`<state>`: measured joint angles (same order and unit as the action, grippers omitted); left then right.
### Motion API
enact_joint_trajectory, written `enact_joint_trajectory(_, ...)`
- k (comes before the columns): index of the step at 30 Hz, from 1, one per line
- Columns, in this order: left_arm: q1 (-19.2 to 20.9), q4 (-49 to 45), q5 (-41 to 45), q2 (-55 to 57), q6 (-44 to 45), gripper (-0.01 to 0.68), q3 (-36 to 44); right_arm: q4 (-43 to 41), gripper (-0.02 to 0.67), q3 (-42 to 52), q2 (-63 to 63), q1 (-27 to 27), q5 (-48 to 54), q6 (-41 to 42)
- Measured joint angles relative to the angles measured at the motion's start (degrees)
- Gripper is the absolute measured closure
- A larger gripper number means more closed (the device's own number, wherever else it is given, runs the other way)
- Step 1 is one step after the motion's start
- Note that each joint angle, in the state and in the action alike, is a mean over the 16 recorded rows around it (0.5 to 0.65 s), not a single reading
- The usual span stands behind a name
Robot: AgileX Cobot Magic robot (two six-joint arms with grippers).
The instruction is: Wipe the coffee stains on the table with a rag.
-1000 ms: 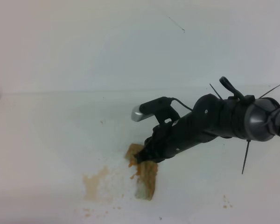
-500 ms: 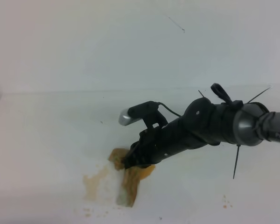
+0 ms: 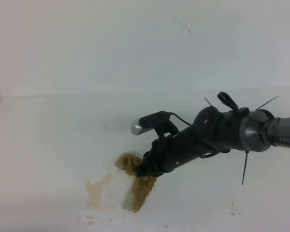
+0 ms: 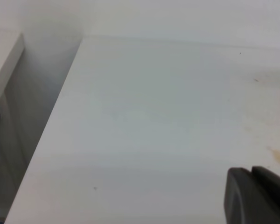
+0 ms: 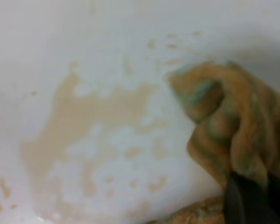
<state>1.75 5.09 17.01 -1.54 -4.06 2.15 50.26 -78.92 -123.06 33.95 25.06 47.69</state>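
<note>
Right gripper clamps rag beside coffee stains; we judge rag soft, limp; grip bunched folds.

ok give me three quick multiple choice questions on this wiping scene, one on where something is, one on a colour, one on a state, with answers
1. Where does the main coffee stain lie relative to the rag in the exterior high view?
A. to its left
B. to its right
C. under the arm's elbow

2. What colour is the rag?
A. blue
B. tan-brown
C. black

3. What is the right gripper doing?
A. open above the table
B. shut on the rag
C. resting empty

Answers: 1 A, the tan blotch sits left of the cloth. 2 B, both views show it tan-brown. 3 B, the cloth bunches out from its tip.
</note>
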Motion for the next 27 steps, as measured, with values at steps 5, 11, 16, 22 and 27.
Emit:
enact_joint_trajectory(5, 0.0, 0.0, 0.0, 0.0, 0.0, 0.672, 0.0, -1.3, 0.62, 0.0, 0.3, -3.3, 1.3, -0.9)
enact_joint_trajectory(11, 0.0, 0.0, 0.0, 0.0, 0.0, 0.672, 0.0, -2.3, 0.62, 0.0, 1.1, -7.1, 3.2, -1.3)
enact_joint_trajectory(16, 0.0, 0.0, 0.0, 0.0, 0.0, 0.672, 0.0, -2.4, 0.62, 0.0, 1.4, -8.1, 4.4, -1.1)
enact_joint_trajectory(22, 0.0, 0.0, 0.0, 0.0, 0.0, 0.672, 0.0, -1.3, 0.62, 0.0, 1.4, -5.9, 5.4, 0.2)
enact_joint_trajectory(27, 0.0, 0.0, 0.0, 0.0, 0.0, 0.672, 0.0, 0.4, 0.62, -0.6, 1.0, -2.6, 6.2, 1.9)
